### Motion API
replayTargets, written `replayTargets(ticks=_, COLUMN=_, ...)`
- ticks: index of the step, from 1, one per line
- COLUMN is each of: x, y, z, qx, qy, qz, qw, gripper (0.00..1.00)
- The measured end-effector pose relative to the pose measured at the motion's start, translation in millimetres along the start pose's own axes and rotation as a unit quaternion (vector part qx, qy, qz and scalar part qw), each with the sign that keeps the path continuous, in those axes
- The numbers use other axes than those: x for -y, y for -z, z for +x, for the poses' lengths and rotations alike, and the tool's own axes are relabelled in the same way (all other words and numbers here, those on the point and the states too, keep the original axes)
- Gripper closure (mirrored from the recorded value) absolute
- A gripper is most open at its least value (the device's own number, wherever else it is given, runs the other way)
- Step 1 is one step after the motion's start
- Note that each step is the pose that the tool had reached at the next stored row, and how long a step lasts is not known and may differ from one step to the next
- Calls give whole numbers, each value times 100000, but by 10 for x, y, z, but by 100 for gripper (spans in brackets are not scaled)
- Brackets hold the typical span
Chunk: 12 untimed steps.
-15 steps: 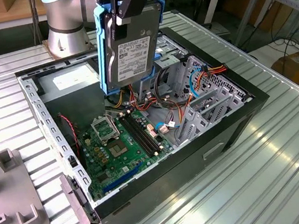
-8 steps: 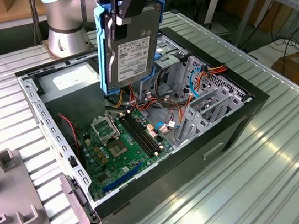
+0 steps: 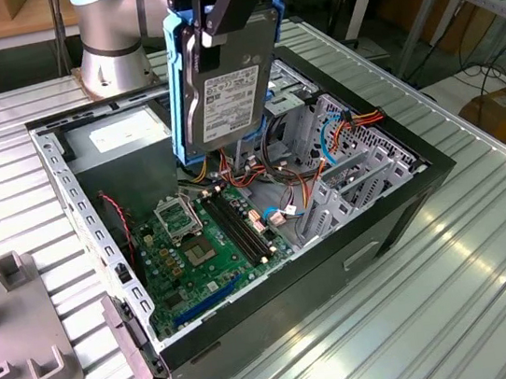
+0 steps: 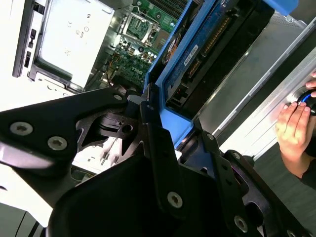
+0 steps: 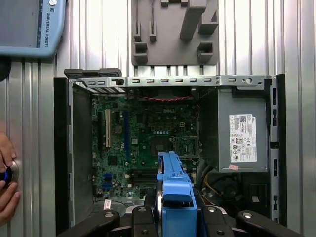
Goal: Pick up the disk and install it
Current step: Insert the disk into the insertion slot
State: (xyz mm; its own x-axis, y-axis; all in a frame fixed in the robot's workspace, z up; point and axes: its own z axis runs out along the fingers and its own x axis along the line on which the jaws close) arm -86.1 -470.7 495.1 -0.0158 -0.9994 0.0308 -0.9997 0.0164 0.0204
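Exterior view: gripper w/ disk

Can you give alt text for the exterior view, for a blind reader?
A robot gripper holds the disk nearly upright above an open computer case lying on a ribbed metal table. Inside the case show a green motherboard, coloured cables and a grey power supply.

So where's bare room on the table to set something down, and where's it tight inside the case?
Bare table runs along the black side of the computer case, on the exterior view's right. The grey fixture takes the exterior view's left. Inside, cables crowd between the motherboard and the drive cage, with the gripper holding the disk above.
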Motion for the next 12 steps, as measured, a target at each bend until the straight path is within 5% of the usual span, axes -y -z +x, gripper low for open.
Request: replayTargets(ticks=12, x=7, y=-10, z=339, qx=-2, qy=3, qz=-1, qw=100000, gripper=63)
